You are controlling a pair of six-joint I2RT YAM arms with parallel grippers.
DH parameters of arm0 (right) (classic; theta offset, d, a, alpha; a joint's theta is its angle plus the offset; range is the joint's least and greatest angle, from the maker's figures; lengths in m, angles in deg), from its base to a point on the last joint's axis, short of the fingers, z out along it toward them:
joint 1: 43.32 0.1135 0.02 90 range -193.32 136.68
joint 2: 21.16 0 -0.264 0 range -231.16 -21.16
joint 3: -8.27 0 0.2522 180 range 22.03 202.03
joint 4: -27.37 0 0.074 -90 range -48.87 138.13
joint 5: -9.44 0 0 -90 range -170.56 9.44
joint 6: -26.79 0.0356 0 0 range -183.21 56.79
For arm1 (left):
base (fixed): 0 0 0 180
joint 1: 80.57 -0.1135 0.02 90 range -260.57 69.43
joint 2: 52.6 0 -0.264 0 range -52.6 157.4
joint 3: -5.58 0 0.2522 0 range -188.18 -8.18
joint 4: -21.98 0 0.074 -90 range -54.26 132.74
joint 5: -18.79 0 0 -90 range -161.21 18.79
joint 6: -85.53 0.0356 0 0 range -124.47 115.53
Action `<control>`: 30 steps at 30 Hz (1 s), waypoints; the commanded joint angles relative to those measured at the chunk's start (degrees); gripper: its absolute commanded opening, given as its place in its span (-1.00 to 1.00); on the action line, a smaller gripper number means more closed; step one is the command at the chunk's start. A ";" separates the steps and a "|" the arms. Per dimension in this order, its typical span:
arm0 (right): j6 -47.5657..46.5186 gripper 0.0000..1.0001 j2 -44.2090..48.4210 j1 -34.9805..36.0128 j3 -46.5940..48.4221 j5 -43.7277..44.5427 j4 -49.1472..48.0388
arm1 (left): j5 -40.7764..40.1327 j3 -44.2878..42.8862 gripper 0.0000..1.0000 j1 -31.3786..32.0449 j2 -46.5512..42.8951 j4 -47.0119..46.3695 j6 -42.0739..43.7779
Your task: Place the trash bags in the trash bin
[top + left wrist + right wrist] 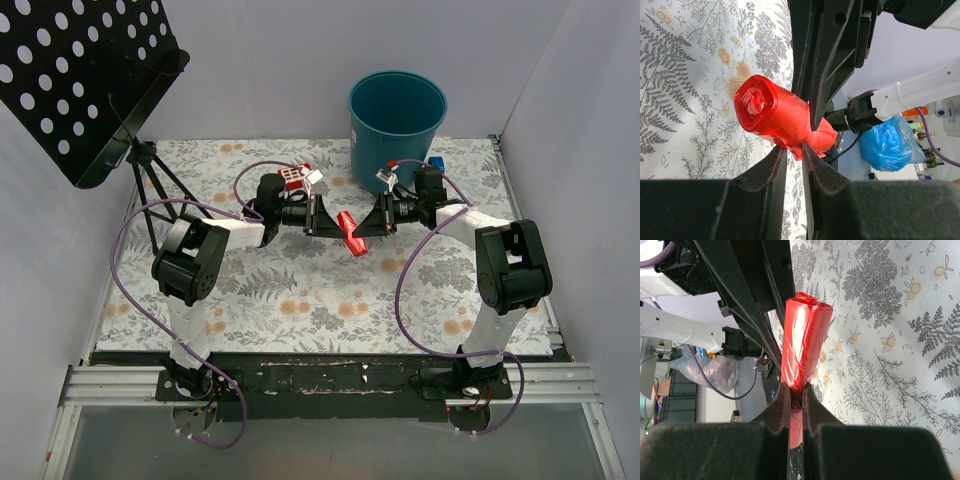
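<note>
Trash bags [349, 232], rolled, pinched between right pincer [796, 393] tips. Left pincer [793, 148] narrow, tips against them; grip unclear.

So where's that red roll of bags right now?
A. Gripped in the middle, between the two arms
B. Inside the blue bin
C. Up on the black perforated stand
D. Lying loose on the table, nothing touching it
A: the roll of trash bags sits between the two arms with the right tool clamped around its middle, well short of the bin behind.
</note>
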 commanded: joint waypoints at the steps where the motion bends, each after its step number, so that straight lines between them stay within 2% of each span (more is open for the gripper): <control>1: 1.06 -0.97 -0.76 -0.06 -0.29 -0.15 -2.35 | 3.08 0.03 -0.70 0.78 -1.15 -3.67 -0.61; 5: 1.15 -0.97 -0.93 -0.24 -0.47 -0.07 -2.27 | 3.43 0.20 -0.93 0.70 -1.15 -3.84 -0.52; 8: 1.24 -0.97 -0.93 -0.33 -0.47 0.46 -2.09 | 3.08 -0.06 -1.00 0.70 -1.24 -1.92 0.70; 10: 0.19 -0.73 -0.84 -0.41 -0.47 2.03 -0.69 | 1.77 -0.76 -1.00 0.70 -1.15 1.84 3.42; 13: -4.10 -0.06 -0.14 -0.42 -0.03 8.52 5.00 | -1.39 -1.55 -1.00 0.70 -1.06 9.49 9.04; 14: -5.43 0.00 0.21 -0.42 -0.29 10.03 6.07 | -2.36 -1.90 -1.00 0.78 -0.97 12.47 11.58; 15: -6.92 0.29 0.65 -0.42 -0.64 11.87 7.30 | -2.89 -1.91 -1.00 0.87 -0.89 14.42 13.26; 21: -14.39 0.36 4.77 -1.47 -3.19 25.04 13.02 | -7.37 -4.80 -1.00 1.93 1.93 32.77 27.15; 25: -22.82 0.35 9.43 -1.38 -4.60 38.31 17.94 | -10.10 -12.25 -1.00 1.31 0.79 48.24 35.68; 30: -26.71 0.33 13.65 -1.38 -8.72 43.79 18.39 | -15.80 -19.91 -1.00 -0.18 -4.91 66.79 43.32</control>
